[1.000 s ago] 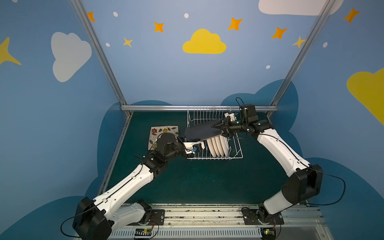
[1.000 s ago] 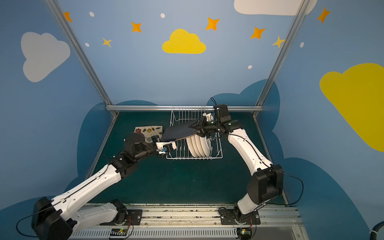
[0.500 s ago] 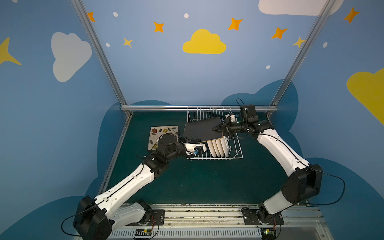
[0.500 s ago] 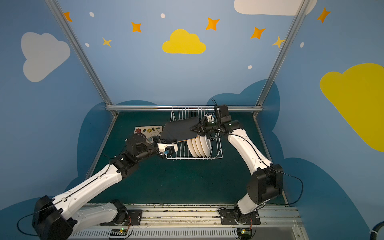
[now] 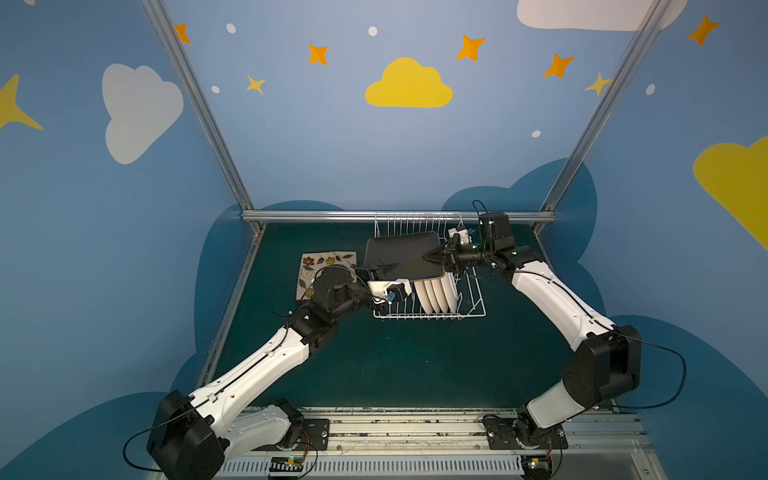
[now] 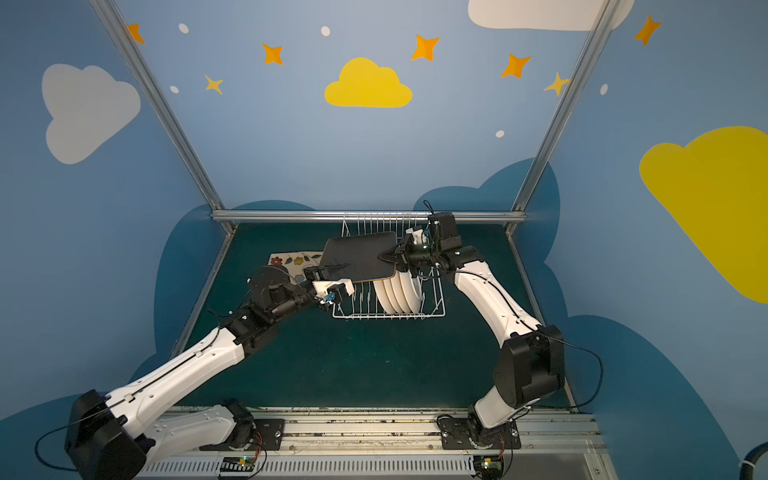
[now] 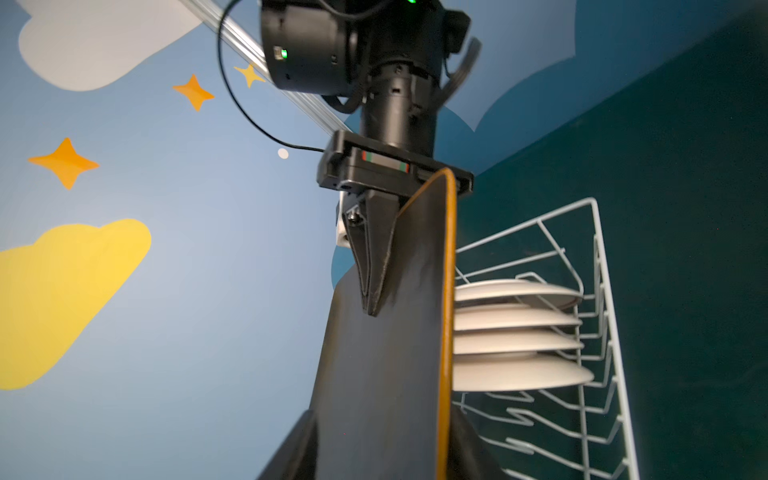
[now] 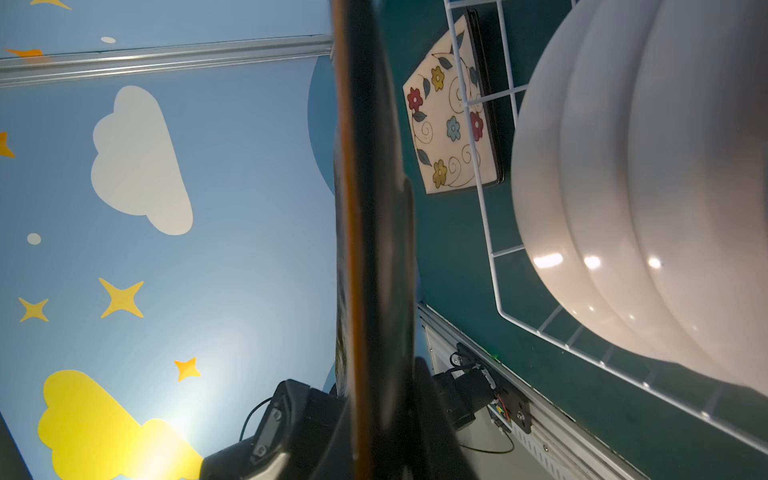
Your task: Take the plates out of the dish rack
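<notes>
A rounded-square plate hangs black back up over the white wire dish rack. My right gripper is shut on its right edge. My left gripper stands open, its fingers on either side of the plate's left edge. Several round white plates stand on edge in the rack under the held plate. Another square plate, flowered face up, lies on the table left of the rack, partly hidden by my left arm.
Green mat covers the table between the rack and the front rail. An aluminium bar and the blue back wall run close behind the rack. Slanted frame posts rise at both back corners.
The black-backed plate has come up from a tilt to lie flatter over the rack. My right gripper has stayed closed on its edge, and my left gripper's jaws have opened.
</notes>
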Motion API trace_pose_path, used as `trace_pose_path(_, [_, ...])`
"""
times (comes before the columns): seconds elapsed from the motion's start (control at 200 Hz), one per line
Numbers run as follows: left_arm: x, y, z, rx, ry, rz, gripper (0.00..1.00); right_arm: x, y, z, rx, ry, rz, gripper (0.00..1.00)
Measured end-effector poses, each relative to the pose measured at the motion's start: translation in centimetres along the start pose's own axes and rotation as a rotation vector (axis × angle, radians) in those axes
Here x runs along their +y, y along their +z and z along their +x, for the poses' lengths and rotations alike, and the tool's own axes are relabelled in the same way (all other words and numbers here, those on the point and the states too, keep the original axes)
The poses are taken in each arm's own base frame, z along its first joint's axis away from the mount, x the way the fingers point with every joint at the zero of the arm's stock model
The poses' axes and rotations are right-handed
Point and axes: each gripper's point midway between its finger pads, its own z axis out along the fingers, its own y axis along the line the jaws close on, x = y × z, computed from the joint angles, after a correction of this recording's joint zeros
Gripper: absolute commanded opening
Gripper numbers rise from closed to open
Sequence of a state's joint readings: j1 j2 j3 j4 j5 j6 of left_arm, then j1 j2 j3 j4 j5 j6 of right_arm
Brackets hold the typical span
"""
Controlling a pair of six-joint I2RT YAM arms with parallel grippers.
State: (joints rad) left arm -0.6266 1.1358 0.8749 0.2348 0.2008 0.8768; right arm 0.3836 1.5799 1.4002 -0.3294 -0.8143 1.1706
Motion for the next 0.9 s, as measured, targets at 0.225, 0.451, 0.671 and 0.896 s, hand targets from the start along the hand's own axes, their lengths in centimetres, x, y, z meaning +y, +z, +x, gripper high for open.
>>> trace_pose_path(0.225, [1.1,-0.8,-1.4,-0.043,-0.041,-0.037,1.0,-0.4,0.1,-0.9,-0.038,-0.007,-0.012,0.0])
trace_pose_path(0.451, [1.6,-2.4,-2.5,-0.065,-0.113,-0.043,1.0,0.1,-1.5,-1.7,-0.114,-0.023,-0.041,0.0])
trace_pose_path(0.671, [0.5,-3.6,-2.8,-0.058,-0.21,0.013,1.0,1.5,-3.7,-2.2,-0.183,-0.065,-0.086,0.0])
trace_pose_path(0.896, [1.5,-4.6,-2.5,-0.04,-0.385,0.022,1.0,1.3,-4.7,-2.5,-0.228,-0.109,-0.092,0.0])
